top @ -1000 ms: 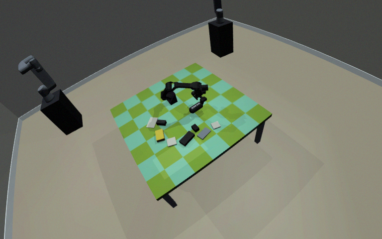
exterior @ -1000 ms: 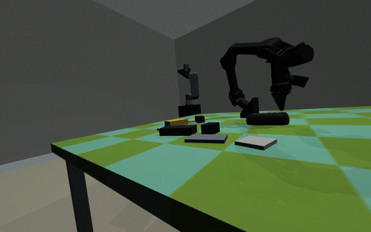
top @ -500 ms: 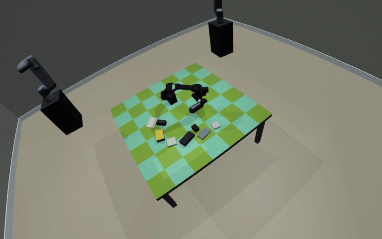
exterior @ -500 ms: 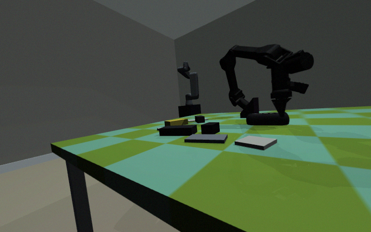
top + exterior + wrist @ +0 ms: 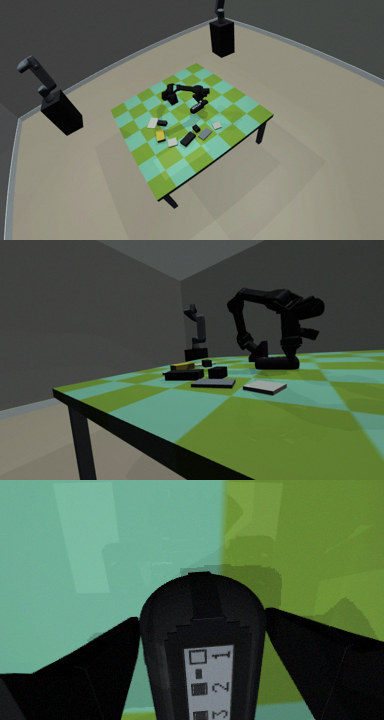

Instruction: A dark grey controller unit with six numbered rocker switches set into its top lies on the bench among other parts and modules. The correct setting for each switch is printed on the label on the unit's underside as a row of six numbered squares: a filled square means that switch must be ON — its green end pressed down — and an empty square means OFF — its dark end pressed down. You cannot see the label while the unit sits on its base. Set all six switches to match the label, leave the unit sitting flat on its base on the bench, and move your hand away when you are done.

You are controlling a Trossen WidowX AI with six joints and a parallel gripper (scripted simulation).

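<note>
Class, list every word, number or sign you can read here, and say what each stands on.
"1", "2", "3": on the label of the dark controller.
An empty square: beside "1".
Filled squares: beside "2" and "3".
Further down, the label is out of frame; too small elsewhere.

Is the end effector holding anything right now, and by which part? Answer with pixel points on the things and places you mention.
Can't tell: the end effector's (image 5: 203, 103) (image 5: 292, 358) (image 5: 202, 614) fingers flank the upturned controller (image 5: 196, 108) (image 5: 274, 363) (image 5: 202, 635) near its label's 1 end, seemingly at both long sides, but a firm grip isn't certain.
</note>
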